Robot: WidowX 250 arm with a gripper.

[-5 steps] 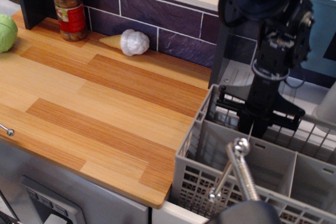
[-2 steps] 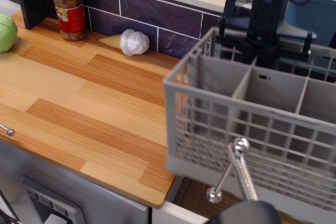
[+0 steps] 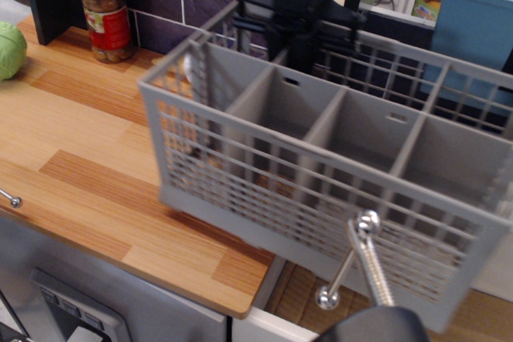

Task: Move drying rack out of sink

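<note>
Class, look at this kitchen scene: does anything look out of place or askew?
Yes: the drying rack hangs tilted, partly over the wooden countertop, held at its far wall by the gripper, not resting flat anywhere.

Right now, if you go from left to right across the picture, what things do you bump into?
Green cabbage → red-lidded jar → grey drying rack, gripped at its back wall by the black gripper → blue box at the far right.

The drying rack point(image 3: 321, 190) hangs over the countertop's point(image 3: 88, 150) right edge, gripper point(image 3: 300, 26) at its back wall; jar point(image 3: 107, 10) and cabbage point(image 3: 11, 50) far left.
</note>
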